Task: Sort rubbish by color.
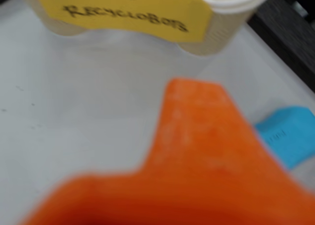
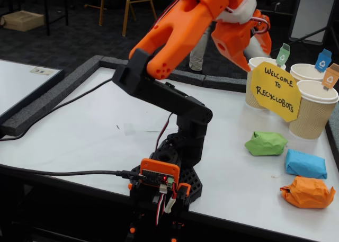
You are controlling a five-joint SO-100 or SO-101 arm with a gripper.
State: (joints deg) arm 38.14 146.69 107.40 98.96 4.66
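The orange pincer (image 2: 244,51) hangs raised above the far right part of the white counter (image 2: 95,131), just beside the yellow sign (image 2: 275,91) fixed across the beige paper cups (image 2: 312,108). Its jaws are partly open; nothing shows in its grip. Three crumpled wads lie apart along the counter's right edge: the green wad (image 2: 266,143) nearest the cups, the blue wad (image 2: 305,164) next, and the orange wad (image 2: 308,192) closest to the front right corner.
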